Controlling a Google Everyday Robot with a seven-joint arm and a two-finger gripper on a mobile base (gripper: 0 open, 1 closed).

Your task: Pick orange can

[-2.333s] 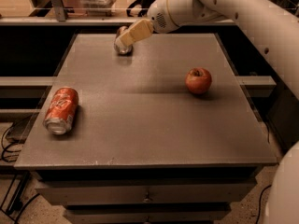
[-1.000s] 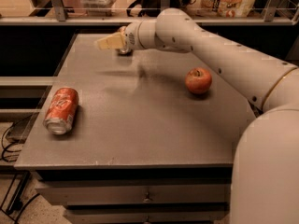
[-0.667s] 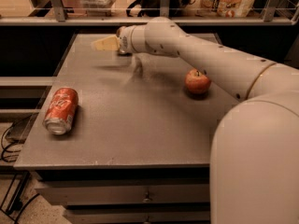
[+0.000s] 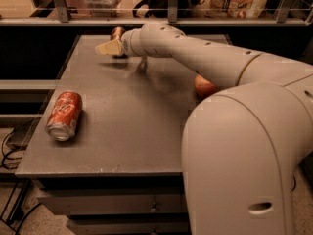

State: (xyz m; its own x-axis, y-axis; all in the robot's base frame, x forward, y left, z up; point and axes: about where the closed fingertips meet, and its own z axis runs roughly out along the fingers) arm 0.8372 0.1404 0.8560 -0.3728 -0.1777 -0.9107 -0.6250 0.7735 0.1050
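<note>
The orange can (image 4: pixel 117 33) is a small coppery-brown can at the far edge of the grey table (image 4: pixel 122 131), mostly hidden behind my arm. My gripper (image 4: pixel 109 47) is a tan wedge just in front of and to the left of the can, low over the table's far left. I cannot tell if it touches the can. My white arm (image 4: pixel 195 53) stretches from the lower right across the table to it.
A bright red-orange can (image 4: pixel 64 115) lies on its side near the table's left edge. A red apple (image 4: pixel 204 86) sits at the right, partly hidden by my arm. A shelf rail (image 4: pixel 171 19) with packages runs behind the table.
My arm has swung closer to the camera and now fills the right side of the view. The gripper stays near the far left of the table; the apple is more covered.
</note>
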